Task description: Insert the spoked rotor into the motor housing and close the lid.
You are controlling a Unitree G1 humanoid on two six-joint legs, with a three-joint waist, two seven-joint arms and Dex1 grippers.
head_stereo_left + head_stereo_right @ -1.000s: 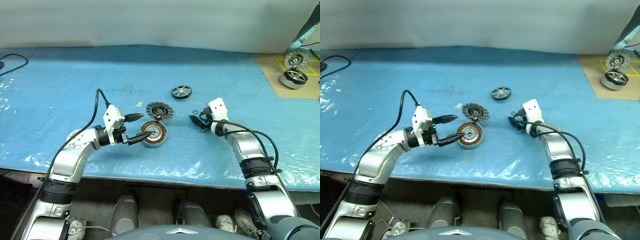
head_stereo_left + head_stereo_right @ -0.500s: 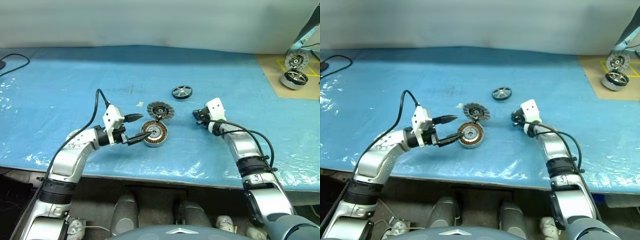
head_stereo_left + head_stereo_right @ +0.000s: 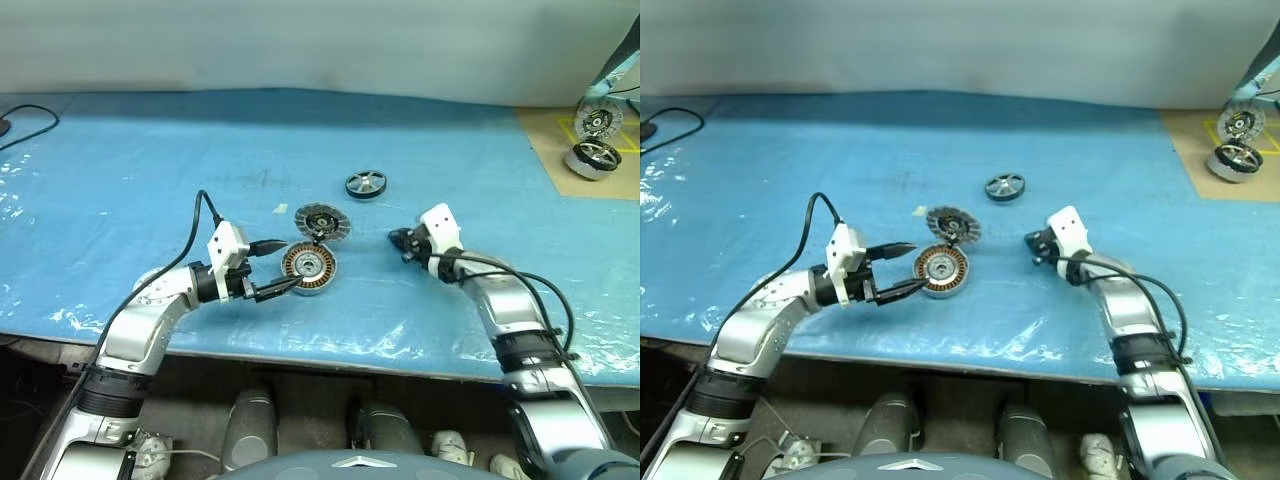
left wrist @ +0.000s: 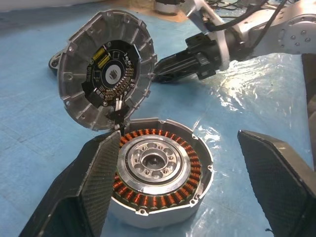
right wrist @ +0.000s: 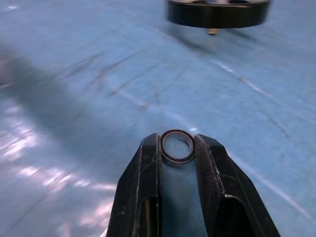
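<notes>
A blue plastic sheet covers the table. Near its front edge, the left gripper stands wide apart, empty, its black fingers either side of the motor housing: one shallow silver cup, a ring of copper windings around a pale hub. Its hinged lid stands tipped up just behind, silvery segmented face with a dark centre showing. To the right, the right gripper is pinched on one small thin ring, held at its fingertips above the sheet. Farther back lies one spoked rotor, black rim, silvery spokes, apart from everything with bare sheet all round. At the far right corner, on brown board, sits one more motor.
</notes>
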